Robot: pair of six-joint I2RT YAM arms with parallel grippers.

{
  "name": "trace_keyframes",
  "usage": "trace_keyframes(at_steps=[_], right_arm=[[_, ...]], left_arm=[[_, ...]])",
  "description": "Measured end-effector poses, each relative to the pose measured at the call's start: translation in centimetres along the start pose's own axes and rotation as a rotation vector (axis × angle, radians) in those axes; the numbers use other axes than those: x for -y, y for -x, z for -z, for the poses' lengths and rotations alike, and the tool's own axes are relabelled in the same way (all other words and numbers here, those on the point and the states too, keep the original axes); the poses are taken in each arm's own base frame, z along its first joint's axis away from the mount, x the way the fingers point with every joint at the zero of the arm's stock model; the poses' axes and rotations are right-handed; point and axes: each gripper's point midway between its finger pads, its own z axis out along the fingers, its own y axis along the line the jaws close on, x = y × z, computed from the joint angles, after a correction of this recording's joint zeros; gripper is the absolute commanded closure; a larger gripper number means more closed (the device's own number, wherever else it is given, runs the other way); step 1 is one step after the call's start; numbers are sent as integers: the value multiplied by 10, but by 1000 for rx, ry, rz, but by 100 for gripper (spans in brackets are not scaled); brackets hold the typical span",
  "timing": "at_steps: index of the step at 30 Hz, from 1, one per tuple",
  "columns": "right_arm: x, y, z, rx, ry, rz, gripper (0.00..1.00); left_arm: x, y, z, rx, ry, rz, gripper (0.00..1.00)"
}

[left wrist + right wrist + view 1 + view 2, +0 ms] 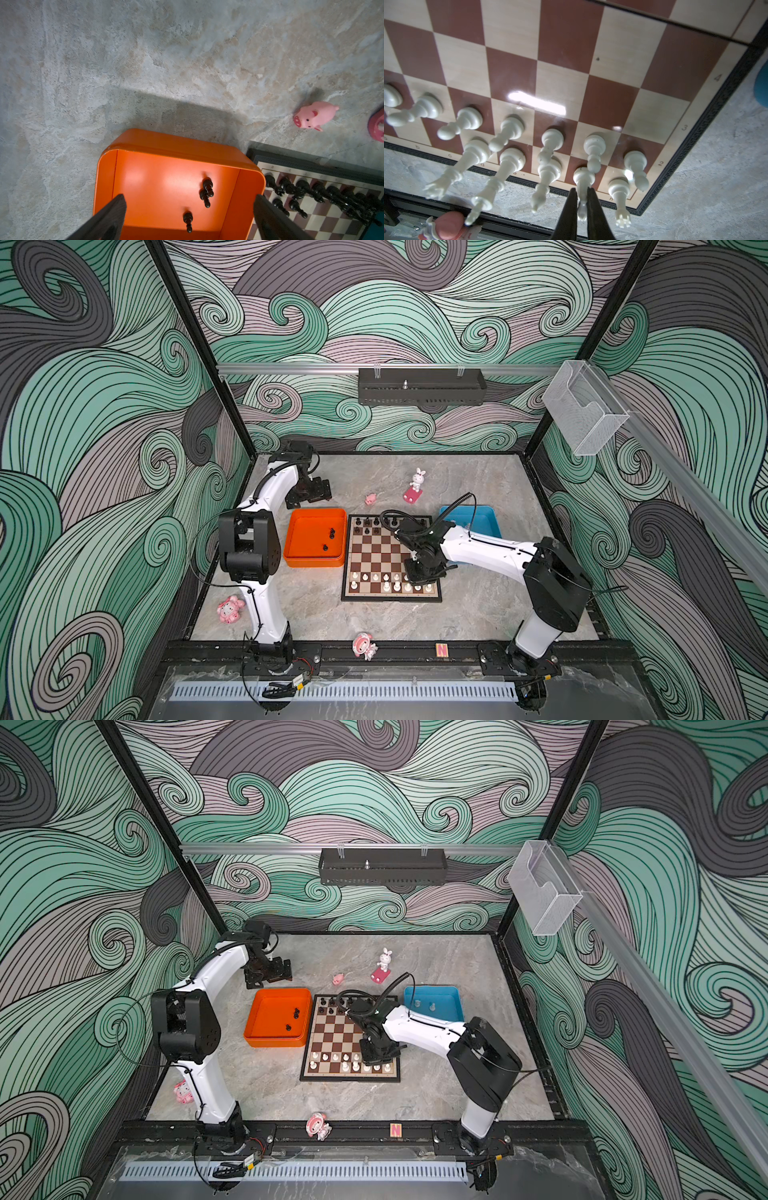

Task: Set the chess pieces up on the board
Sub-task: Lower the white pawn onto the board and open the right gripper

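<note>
The board lies mid-table. Black chess pieces fill its far rows and white ones its near rows. My right gripper is shut on a white piece that stands in the nearest row, second square from the board's right corner. Three black pieces lie in the orange tray. My left gripper hangs open and empty above the tray's far edge.
A blue tray at the board's far right holds two white pieces. A pink pig and a rabbit figure stand behind the board. Pink figurines sit near the front rail.
</note>
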Motion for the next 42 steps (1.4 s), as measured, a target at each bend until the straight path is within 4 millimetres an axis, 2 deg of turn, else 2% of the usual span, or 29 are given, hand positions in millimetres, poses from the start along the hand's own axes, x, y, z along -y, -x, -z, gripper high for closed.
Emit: trace_keyframes(at_steps=[32, 38, 42], right_arm=[[1, -1, -2, -33, -50, 42, 89], [4, -2, -2, -36, -62, 42, 83], [4, -2, -2, -36, -65, 42, 87]], left_arm=[[0, 0, 0, 0, 0, 0, 2], [0, 0, 0, 0, 0, 0, 2], [0, 0, 0, 0, 0, 0, 2]])
